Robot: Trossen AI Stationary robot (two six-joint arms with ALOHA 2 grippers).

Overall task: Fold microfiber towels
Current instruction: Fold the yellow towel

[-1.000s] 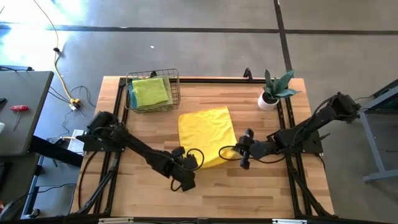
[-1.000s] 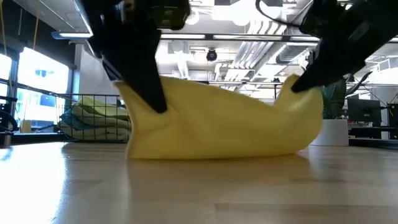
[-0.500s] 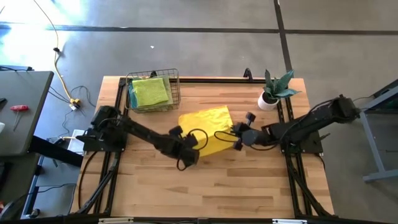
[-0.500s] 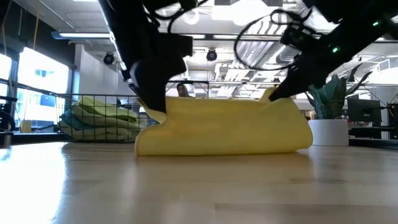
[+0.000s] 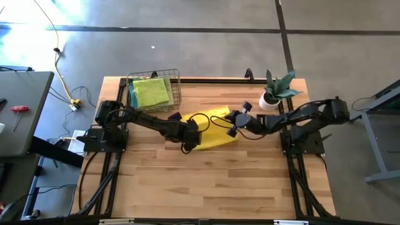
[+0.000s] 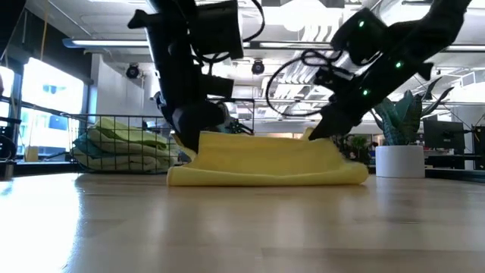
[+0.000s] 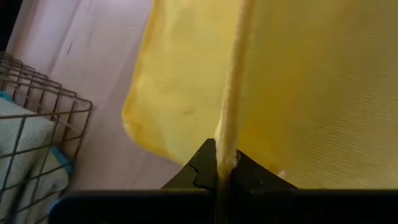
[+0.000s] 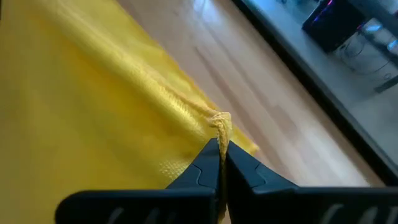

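Observation:
A bright yellow microfiber towel (image 5: 217,135) lies doubled over on the wooden table, low and flat in the low view (image 6: 273,163). My left gripper (image 5: 191,125) is shut on its left corner, and my right gripper (image 5: 235,122) is shut on its right corner. Both hold the carried edge just above the towel's far part. More towels, lime green and light blue (image 5: 150,92), lie in the wire basket (image 5: 177,87) at the far left. My left gripper pinches the towel's carried edge (image 7: 225,154) between its two fingers, at the left corner. The fingers slant down from the left. The cloth rises a little to the fingers (image 6: 198,136), and the rest lies on the lower layer. My right gripper pinches the bunched right corner (image 8: 219,124) between its two fingers. The fingers slant down from the table's right (image 6: 314,133). The corner is held slightly above the folded towel, which rests on the table.
A small potted plant (image 5: 275,92) in a white pot stands at the far right, close to my right arm. The wire basket stands just beyond my left arm. Bare wood (image 5: 212,181) stretches across the near half of the table.
Both grippers have gone toward the table's far edge and down, carrying the towel's near edge over its far part. The towel has folded over on itself and sunk from a raised arch to a low flat double layer. Its far part has stayed where it was.

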